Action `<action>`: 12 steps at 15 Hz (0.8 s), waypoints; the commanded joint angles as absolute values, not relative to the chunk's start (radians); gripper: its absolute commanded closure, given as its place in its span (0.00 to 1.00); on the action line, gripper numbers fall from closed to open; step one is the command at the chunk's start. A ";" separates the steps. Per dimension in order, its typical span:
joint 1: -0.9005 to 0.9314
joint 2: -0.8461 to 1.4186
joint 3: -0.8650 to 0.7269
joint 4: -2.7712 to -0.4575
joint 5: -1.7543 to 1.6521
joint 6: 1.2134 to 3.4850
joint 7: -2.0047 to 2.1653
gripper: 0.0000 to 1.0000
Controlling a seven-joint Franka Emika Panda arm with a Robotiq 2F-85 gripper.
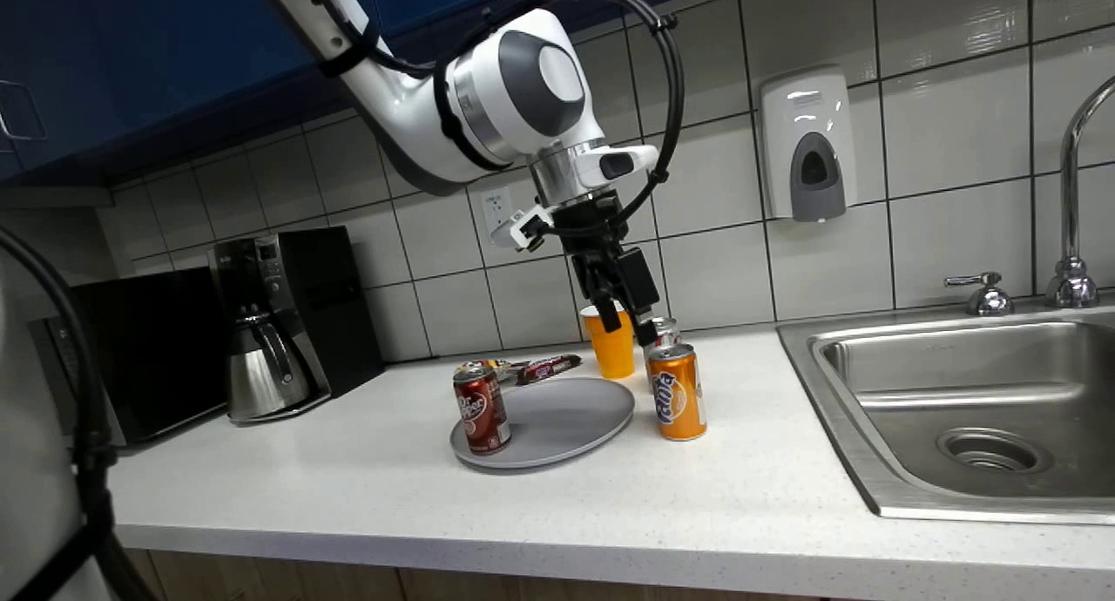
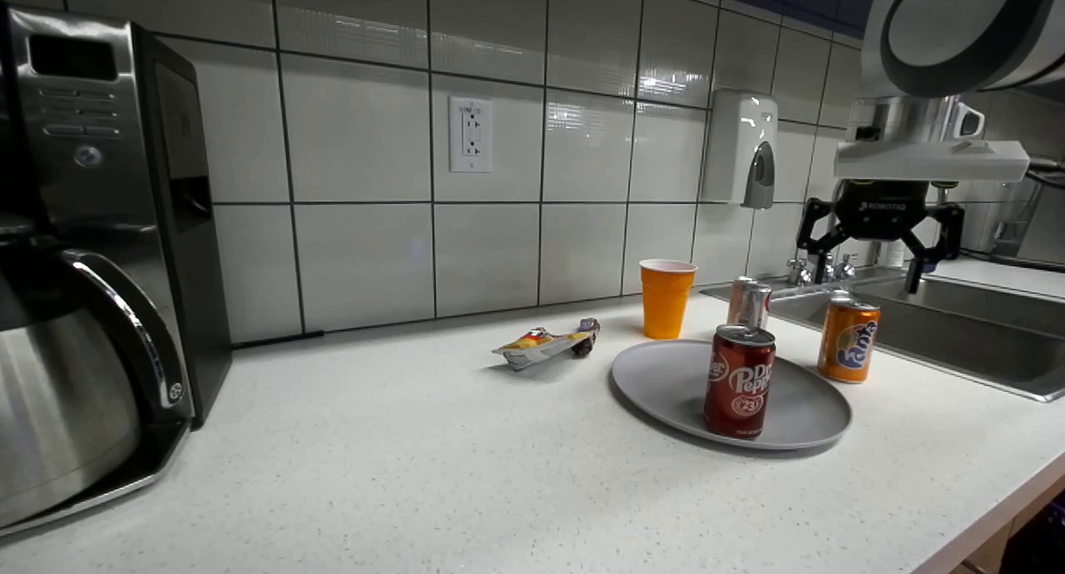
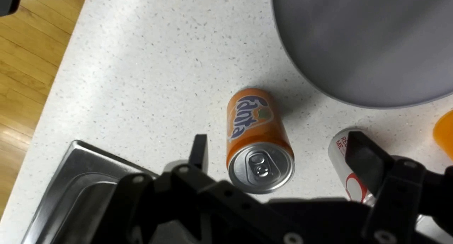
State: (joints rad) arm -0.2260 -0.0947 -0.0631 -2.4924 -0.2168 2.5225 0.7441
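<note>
Below our black gripper we see an orange Fanta can with white-edged, purplish-blue lettering, a green leaf and a silver top. Partly behind it in the wrist view, a silvery can carries red print and a red-and-white roundel. Farther from the gripper we find a grey plate, a maroon Dr Pepper can with white lettering, and an orange cup (white inside). Beneath, we note a white, grey-flecked counter; behind, pale tiles ruled with dark lines.
</note>
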 commanded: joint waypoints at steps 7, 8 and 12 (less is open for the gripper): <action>-0.212 -0.007 -0.108 -2.437 -0.233 2.496 0.756 0.00; -0.210 0.003 -0.113 -2.429 -0.229 2.495 0.748 0.00; -0.200 0.055 -0.130 -2.384 -0.220 2.487 0.729 0.00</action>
